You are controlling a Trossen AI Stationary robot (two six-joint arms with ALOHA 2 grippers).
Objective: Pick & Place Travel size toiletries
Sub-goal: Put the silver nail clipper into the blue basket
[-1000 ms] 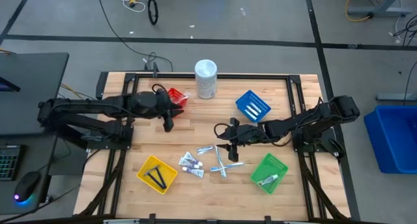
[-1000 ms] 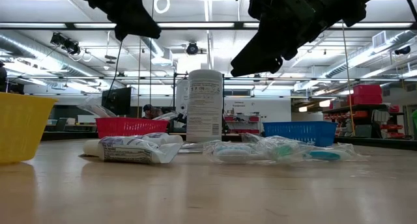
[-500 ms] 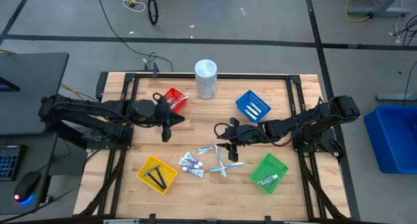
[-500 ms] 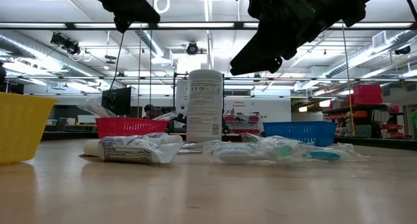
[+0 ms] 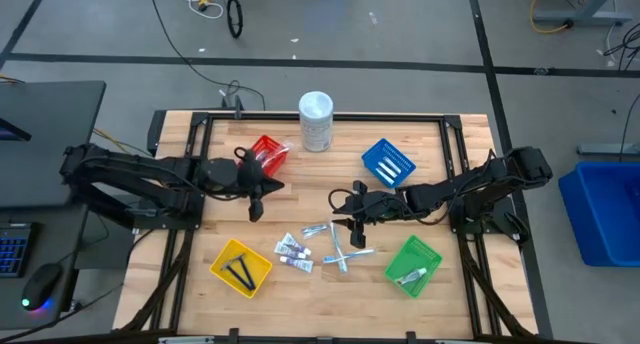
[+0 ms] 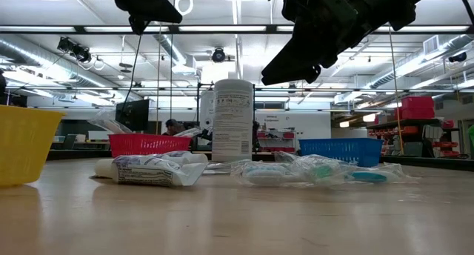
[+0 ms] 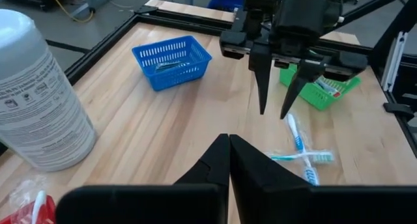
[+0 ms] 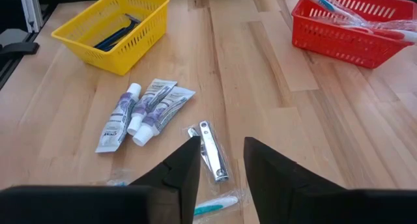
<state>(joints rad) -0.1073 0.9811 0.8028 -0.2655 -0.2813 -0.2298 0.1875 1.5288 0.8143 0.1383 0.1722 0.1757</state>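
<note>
The left gripper hung over bare tabletop just in front of the red basket, and its fingers were pressed together with nothing between them. The right gripper hovered above the loose pile near the middle, fingers apart with a clear gap, gripping nothing. Right below that gap lay the nail clipper, flat on the wood and untouched. Beside it sat three small tubes, bunched together side by side, and a wrapped toothbrush peeked out near the fingertips. From the left wrist view, two toothbrushes lay crossed on the wood under the right gripper.

Around the edges, the baskets already had contents. The yellow basket held thin dark razors. The red basket carried clear-wrapped items. The blue basket had slim pieces inside, too small to make out. The green basket held a small tube. The tall white container stood upright at the far edge, between the red and blue baskets. In the low view both arms hung well above the tabletop, and the tubes and wrapped brushes lay undisturbed in front of the container.
</note>
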